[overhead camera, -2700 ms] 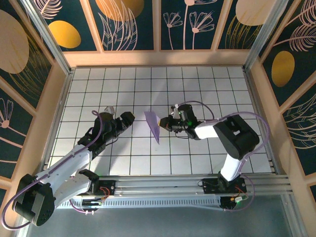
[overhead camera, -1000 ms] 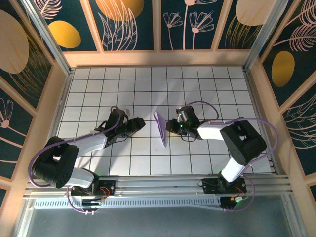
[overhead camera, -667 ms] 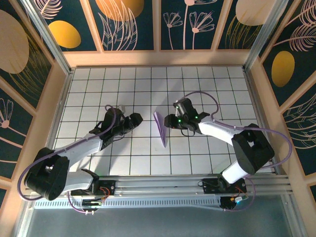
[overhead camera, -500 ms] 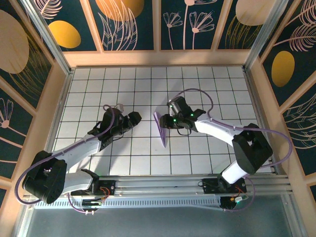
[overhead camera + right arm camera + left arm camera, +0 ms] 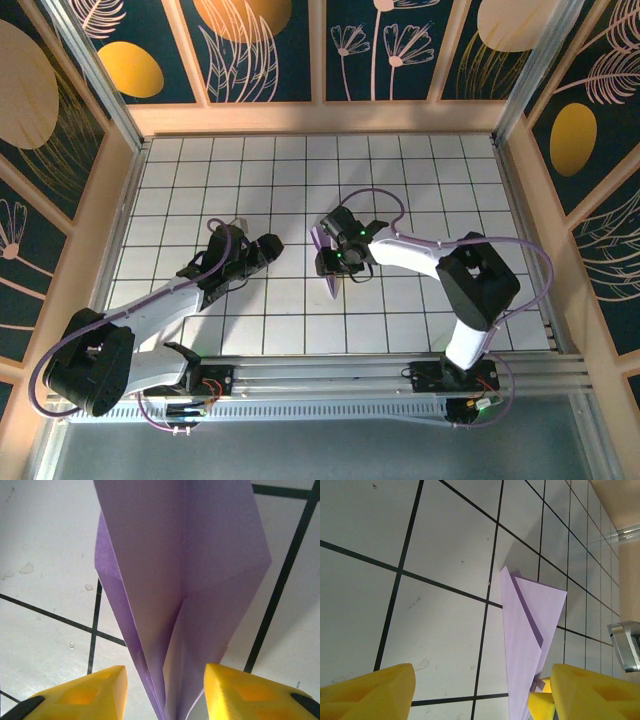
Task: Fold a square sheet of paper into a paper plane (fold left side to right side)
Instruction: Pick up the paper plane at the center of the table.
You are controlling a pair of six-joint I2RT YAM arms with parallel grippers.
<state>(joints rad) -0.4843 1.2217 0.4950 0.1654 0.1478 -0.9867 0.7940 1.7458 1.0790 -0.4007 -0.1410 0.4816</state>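
White square tiles ruled with thin black lines make up the surface (image 5: 400, 170), boxed in by pale wooden frames and dark blue panels (image 5: 260, 50) painted with gold discs and pink leaves.

The right claw (image 5: 335, 262) sits low over the middle of the paper plane (image 5: 332, 285), a narrow pointed dart of thin, matte lavender paper. In the right wrist view its blunt yellow fingers (image 5: 80, 695) stand apart, one on each side of the dart's narrow part. Whether either one touches the paper cannot be told. Between them, two smooth flat flaps meet along a straight centre crease, and a darker purple under-layer shows at the left edge.

The left claw (image 5: 265, 250) is near the dart on its left, with bare tile between them. Its yellow fingers (image 5: 370, 687) are also spread wide and hold nothing. Its wrist view shows the plane on the tiles as stacked, sharp-edged layers.

From above, the wide end points to the far wall and the tip toward the arm bases.

Half a second earlier the right claw was beside the wide far end, on its right; it has since slid down over the middle. The left claw has drawn slightly back. The tip lies where it did.
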